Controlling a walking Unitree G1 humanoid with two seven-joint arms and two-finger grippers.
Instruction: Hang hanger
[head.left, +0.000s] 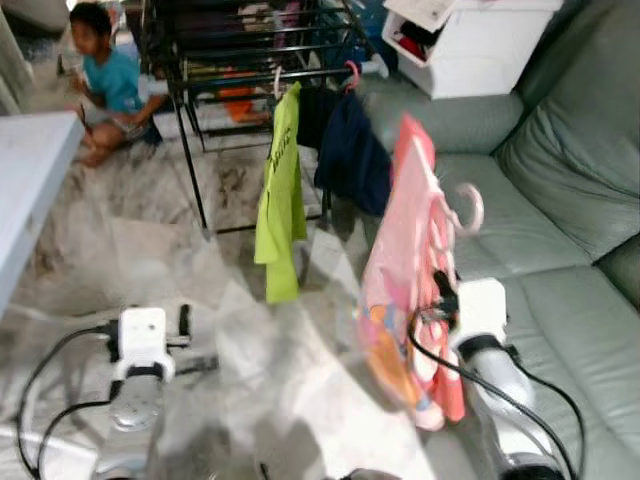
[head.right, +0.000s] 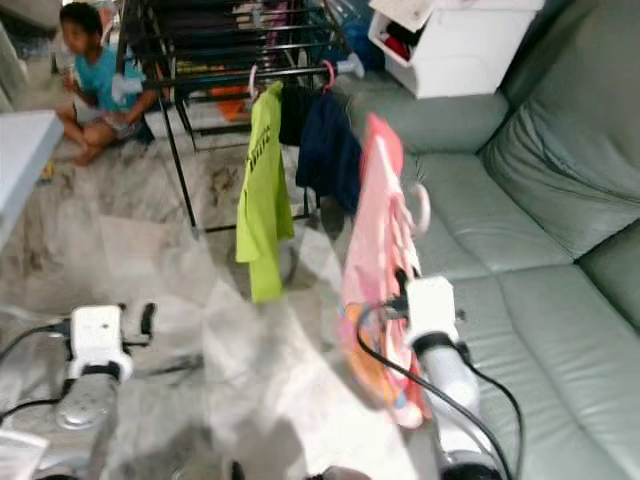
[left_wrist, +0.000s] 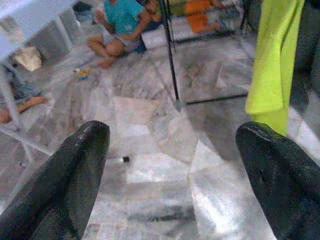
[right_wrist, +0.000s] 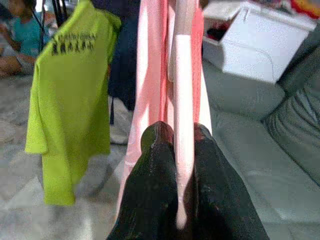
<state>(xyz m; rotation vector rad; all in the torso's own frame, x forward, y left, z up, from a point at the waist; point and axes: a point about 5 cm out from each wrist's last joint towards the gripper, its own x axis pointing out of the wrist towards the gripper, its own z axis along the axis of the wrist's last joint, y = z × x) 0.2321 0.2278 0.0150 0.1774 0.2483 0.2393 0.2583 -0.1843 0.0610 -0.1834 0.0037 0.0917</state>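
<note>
Right wrist view: my right gripper (right_wrist: 179, 150) clamped on pink hanger (right_wrist: 183, 100), both fingers (right_wrist: 157, 165) pinching its bar. Pink garment (head.left: 405, 290) hangs from it, held up between grey sofa (head.left: 560, 200) and black drying rack (head.left: 250, 60). Lime shirt (head.left: 282, 190) and navy garment (head.left: 352, 150) on rack rail. Left gripper (left_wrist: 172, 165) low over marble floor (head.left: 250, 340), fingers wide apart, holding nothing. Person (head.left: 105, 80) sits on floor beyond rack.

- Grey marbled floor (head.left: 150, 250), brightly lit in patches.
- Grey-green leather sofa (head.left: 560, 200) on the right.
- White table (head.left: 25, 170) at left.
- White storage box (head.left: 470, 45) on the sofa's far arm.
- A person (head.left: 105, 80) sits on the floor.
</note>
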